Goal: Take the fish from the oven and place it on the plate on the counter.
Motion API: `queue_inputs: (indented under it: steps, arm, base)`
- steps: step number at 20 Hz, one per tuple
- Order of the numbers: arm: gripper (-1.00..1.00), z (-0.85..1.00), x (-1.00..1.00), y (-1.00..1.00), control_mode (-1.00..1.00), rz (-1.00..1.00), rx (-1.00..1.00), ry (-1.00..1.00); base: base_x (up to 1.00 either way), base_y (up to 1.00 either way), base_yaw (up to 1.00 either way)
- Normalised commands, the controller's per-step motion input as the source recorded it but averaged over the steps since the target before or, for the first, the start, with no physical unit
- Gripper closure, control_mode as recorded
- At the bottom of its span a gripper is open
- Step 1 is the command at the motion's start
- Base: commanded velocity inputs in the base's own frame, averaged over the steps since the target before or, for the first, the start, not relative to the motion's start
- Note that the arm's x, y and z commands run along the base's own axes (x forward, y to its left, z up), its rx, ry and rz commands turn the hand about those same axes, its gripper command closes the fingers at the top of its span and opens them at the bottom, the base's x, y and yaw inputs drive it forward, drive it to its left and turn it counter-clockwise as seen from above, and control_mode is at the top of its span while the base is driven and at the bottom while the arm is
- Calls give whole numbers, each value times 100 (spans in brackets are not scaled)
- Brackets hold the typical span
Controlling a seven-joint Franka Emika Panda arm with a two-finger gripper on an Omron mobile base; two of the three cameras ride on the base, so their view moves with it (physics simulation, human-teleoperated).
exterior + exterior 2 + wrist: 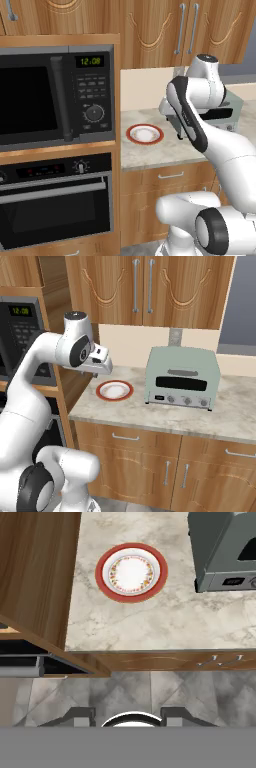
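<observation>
The speckled grey-beige stone bench point(165, 416) is carrying two things. The small round plate point(115, 390), red-orange at the rim and white at the centre, is lying flat near the bench's left end, close to the wooden cabinet side. The pale green toaster oven point(182, 377) is standing just to its right, apart from the plate, toward the back wall.

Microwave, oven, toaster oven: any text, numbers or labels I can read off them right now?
"12:08": green clock digits on the microwave display, read in the left base view.
Microwave keypad markings: too small to read.
Oven knob panel: blurred coloured marks, unreadable.
Toaster oven knob panel: no legible text.
Plate: a dotted pattern, no words.
</observation>
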Motion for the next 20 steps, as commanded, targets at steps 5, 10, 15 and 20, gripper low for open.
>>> queue_inputs:
  steps: [5,10,15,20]
  arm:
    - [-100,-6,-13,19,-100,1,0,1]
    - [-100,-31,-16,100,-100,48,-10,-1]
    - [-100,-45,0,100,-100,56,-16,0]
    - [-100,-73,-1,100,-100,32,-23,0]
  base:
    - [0,0,0]
    - [0,0,0]
    - [0,0,0]
    - [0,0,0]
